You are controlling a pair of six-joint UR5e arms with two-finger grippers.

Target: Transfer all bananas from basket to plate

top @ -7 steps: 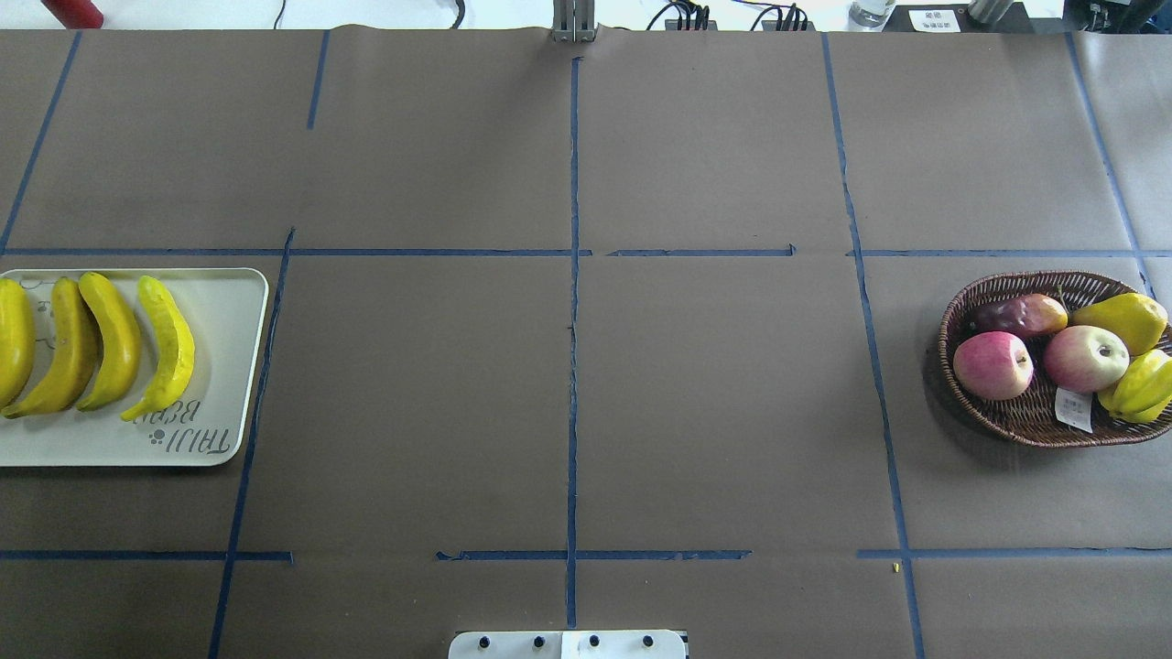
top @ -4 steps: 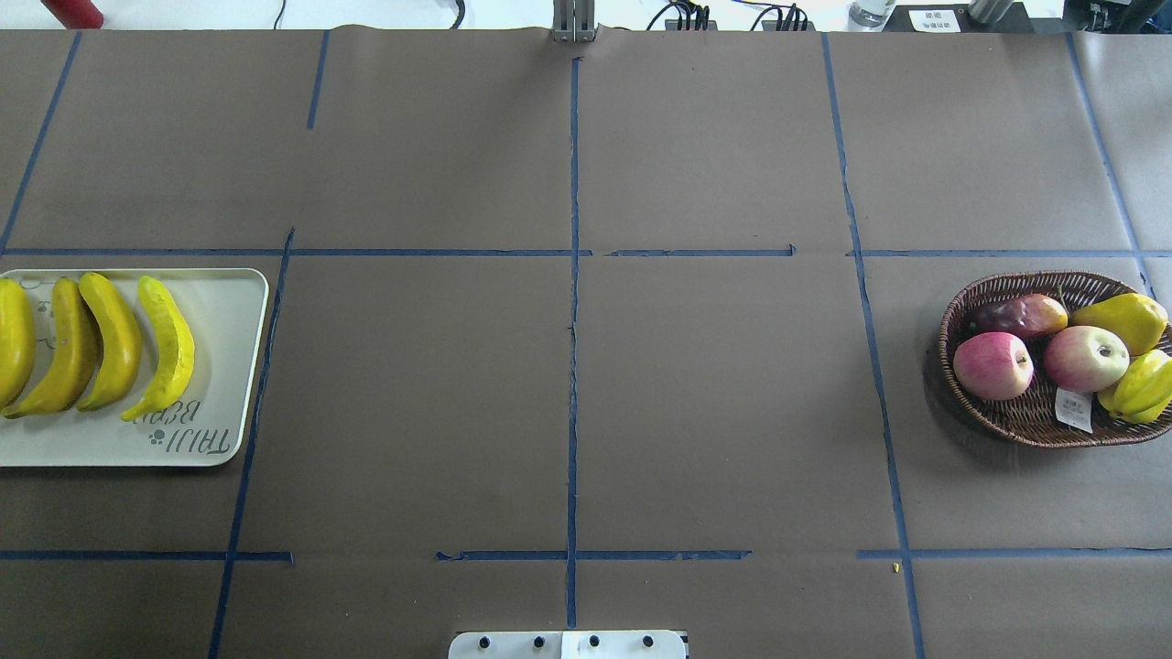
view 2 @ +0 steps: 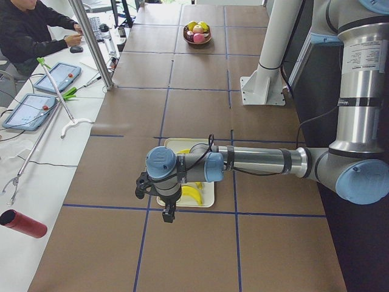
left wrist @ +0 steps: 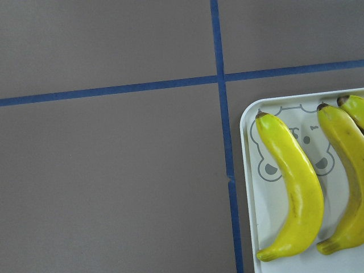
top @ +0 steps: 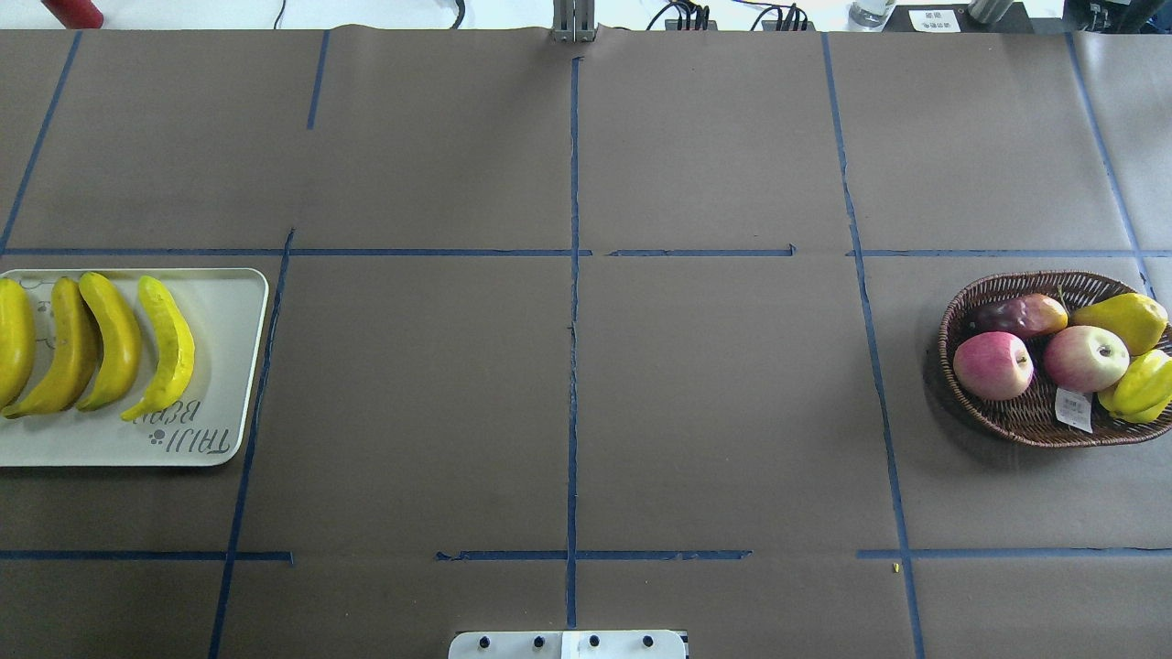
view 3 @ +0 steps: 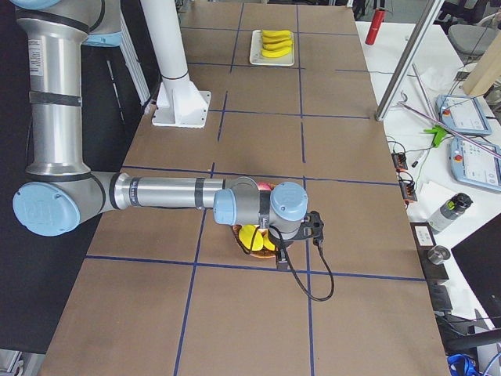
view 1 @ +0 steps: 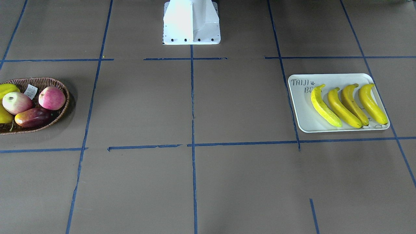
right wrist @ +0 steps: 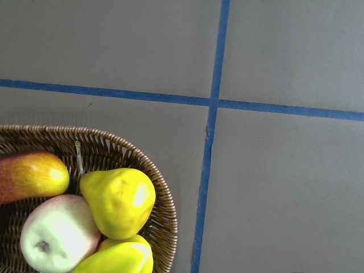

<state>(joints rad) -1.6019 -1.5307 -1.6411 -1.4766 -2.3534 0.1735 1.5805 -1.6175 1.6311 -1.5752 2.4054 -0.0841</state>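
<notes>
Four bananas (top: pixel 169 348) lie side by side on the plate (top: pixel 220 302) at the table's left; they also show in the front view (view 1: pixel 343 109) on the plate (view 1: pixel 300 113). The basket (top: pixel 952 311) at the right holds no banana. My left gripper (view 2: pixel 168 213) hangs over the plate's outer end; my right gripper (view 3: pixel 279 252) hangs over the basket (view 3: pixel 246 243). Both show only in side views, so I cannot tell if they are open. The left wrist view shows bananas (left wrist: pixel 290 187); the right wrist view shows the basket rim (right wrist: pixel 165 199).
The basket holds two pink apples (top: pixel 993 366), a dark red fruit (top: pixel 1021 316) and short yellow fruit (top: pixel 1126 320). The robot's white base (view 1: pixel 191 22) stands at the table's near middle. Operators' tablets and tools (view 2: pixel 51 79) lie past the far edge.
</notes>
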